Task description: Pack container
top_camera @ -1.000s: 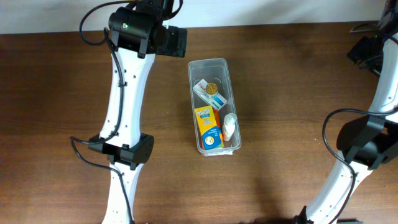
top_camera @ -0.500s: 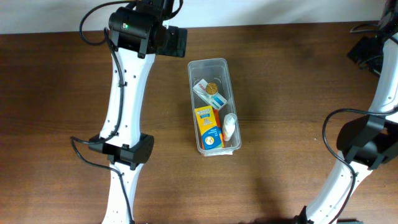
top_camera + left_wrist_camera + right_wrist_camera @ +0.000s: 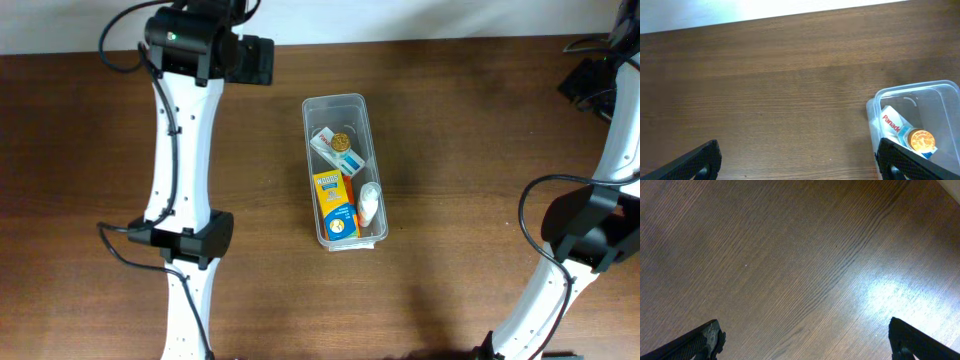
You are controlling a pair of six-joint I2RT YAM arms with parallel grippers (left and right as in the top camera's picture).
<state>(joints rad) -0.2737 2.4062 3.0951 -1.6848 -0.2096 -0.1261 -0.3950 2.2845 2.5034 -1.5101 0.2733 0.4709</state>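
Quick status from me, the two-arm rig. The container sits on the desk about midway between its left and right edges. One short end points at the far edge, with a strip of bare wood between them. It's a long clear bin.

Inside, at the far end, a white box with red lettering lies at a slant, and a round gold thing sits on it. Toward the near end a yellow-orange box lies lengthwise. A small white bottle is just beside it against the right wall.

My left end effector is spread wide and holding nothing. It hangs over bare wood near the desk's far edge, left of the container. In its wrist view the bin's far corner shows past my right finger.

My right end effector is wide too and empty. It's out by the far right corner, well apart from the container, looking at plain wood grain with a bright glare patch.
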